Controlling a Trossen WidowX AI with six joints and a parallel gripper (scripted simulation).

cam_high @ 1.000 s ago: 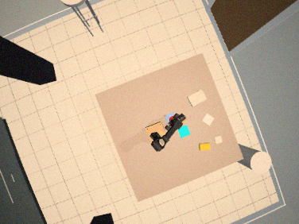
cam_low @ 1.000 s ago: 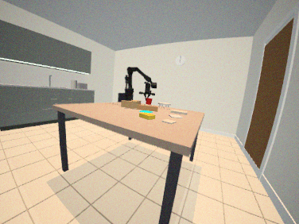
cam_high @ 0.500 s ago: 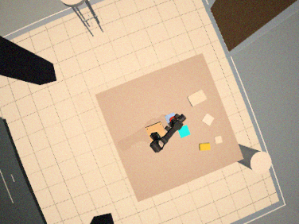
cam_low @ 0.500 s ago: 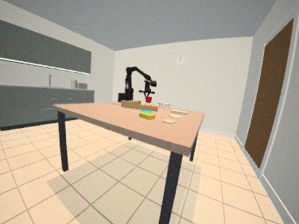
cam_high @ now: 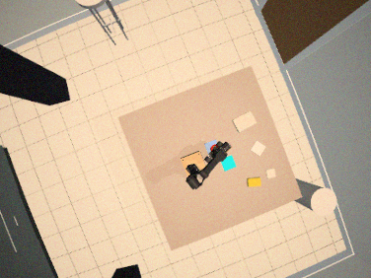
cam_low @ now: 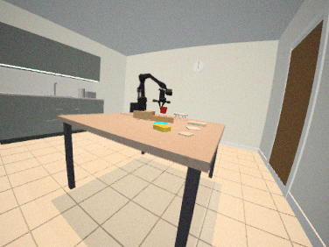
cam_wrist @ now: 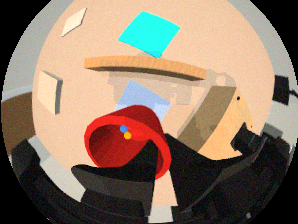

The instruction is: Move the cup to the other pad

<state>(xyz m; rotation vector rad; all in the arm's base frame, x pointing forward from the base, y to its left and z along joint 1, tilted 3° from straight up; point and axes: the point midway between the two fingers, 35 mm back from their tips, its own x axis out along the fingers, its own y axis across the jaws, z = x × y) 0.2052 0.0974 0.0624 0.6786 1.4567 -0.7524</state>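
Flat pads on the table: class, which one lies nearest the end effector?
The pale blue pad, directly behind the held red cup. The cyan pad lies farther off, beyond the wooden slab.

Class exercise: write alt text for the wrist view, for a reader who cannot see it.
Fisheye view from the wrist: the tool grips a red cup holding a blue and an orange marble, lifted above a tan table. Beyond the cup lie a pale blue pad, a low wooden block, a cyan pad and small flat tiles near the left edge.
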